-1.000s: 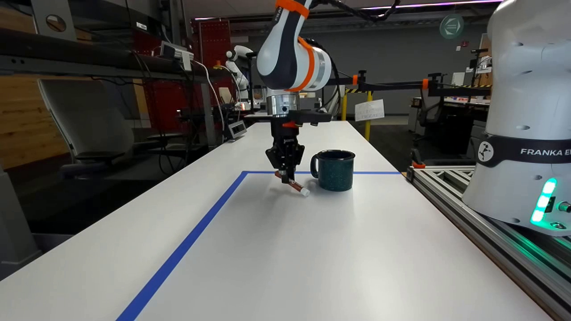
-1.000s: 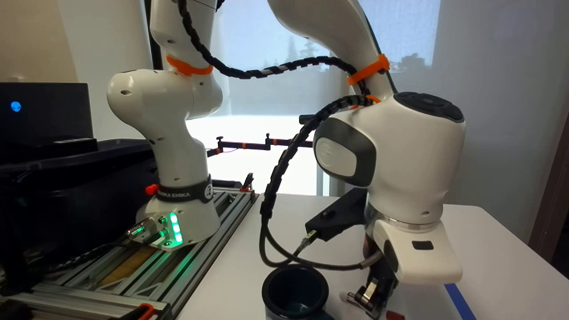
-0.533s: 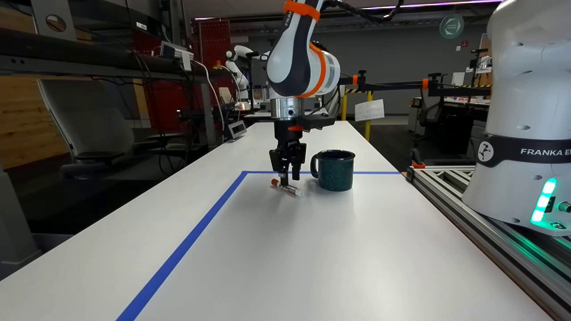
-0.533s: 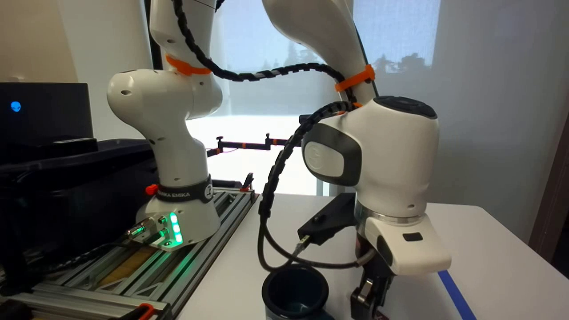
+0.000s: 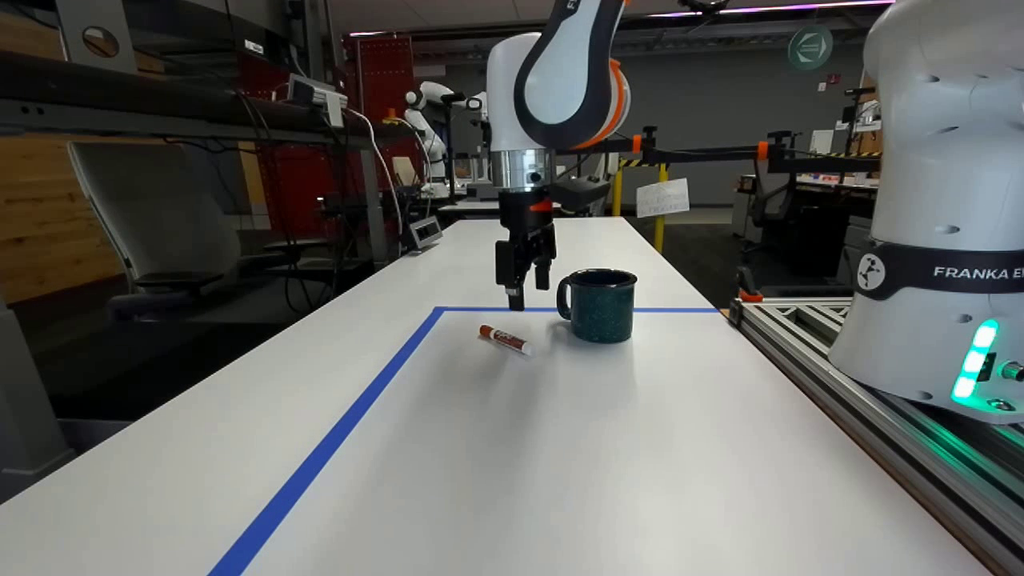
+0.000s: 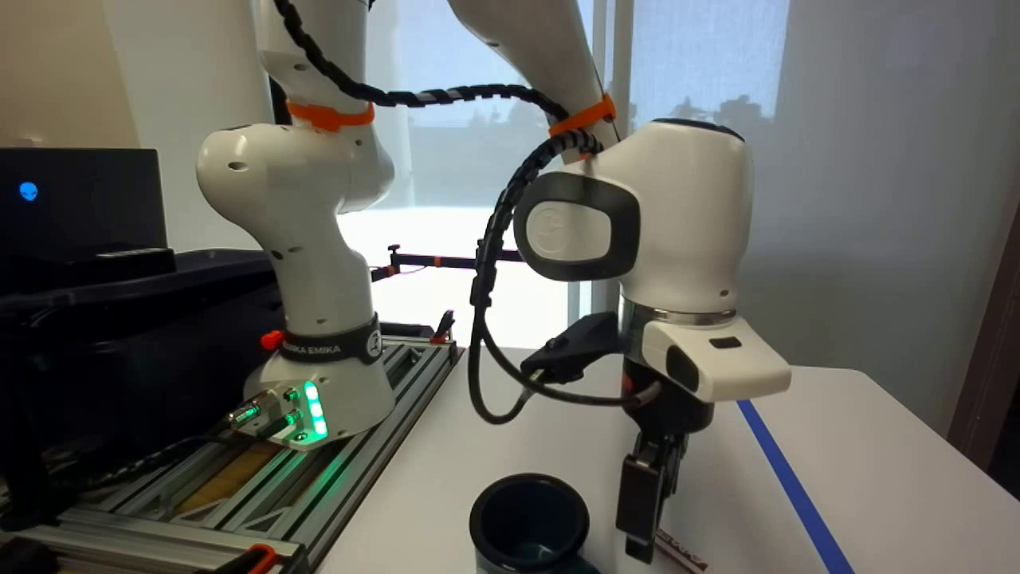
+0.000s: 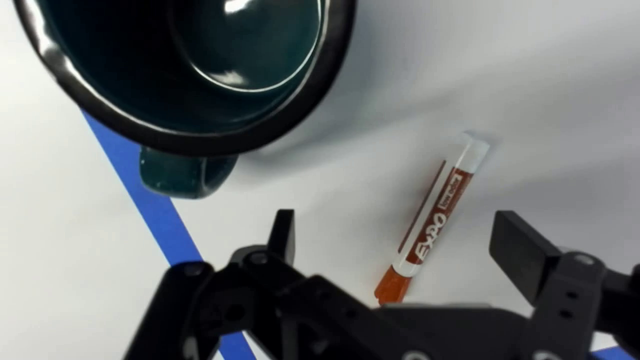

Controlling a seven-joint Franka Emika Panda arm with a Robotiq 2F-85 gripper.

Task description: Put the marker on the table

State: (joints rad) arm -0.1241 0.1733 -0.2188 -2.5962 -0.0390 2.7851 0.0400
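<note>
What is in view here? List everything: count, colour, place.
table: 1, white, all views
tape lines: at least 2, blue, on the table
marker: 1, reddish-brown and white, lying on the table
mug: 1, dark teal, upright beside the marker
metal frame: 1, silver, alongside the table
large chair: 1, grey, beside the table
probable laptop: 1, black, beyond the metal frame
second robot arm: 1, white, background
other background items: several, mixed colours, not individually clear
robot arm: 1, white, over the table
jaws: 1 pair, black, open above the table
</note>
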